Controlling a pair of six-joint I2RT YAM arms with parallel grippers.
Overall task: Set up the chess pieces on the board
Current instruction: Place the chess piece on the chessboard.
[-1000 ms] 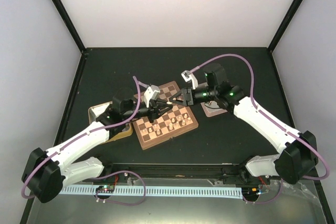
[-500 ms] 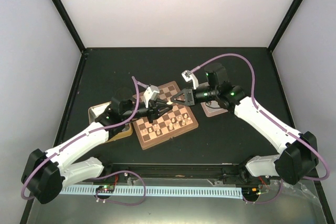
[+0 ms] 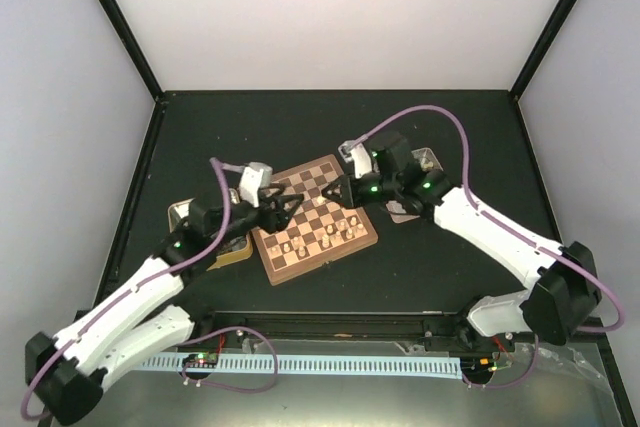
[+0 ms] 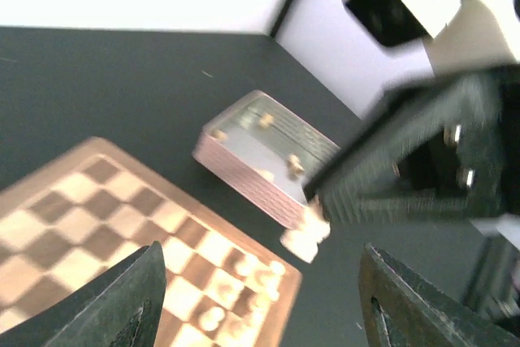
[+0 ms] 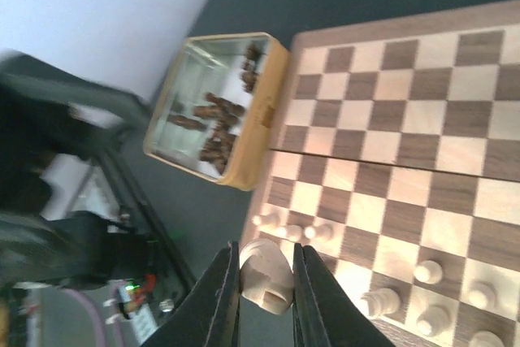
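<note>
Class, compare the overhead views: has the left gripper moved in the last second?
Yes. The left gripper has drawn back leftward, toward the board's left edge.

No writing, number, brand or sign can be read in any of the three views. The board shows only its plain light and dark checks. The left wrist view is blurred, and the small circuit boards at the near edge of the table are too small in the top view to make out any marking.
</note>
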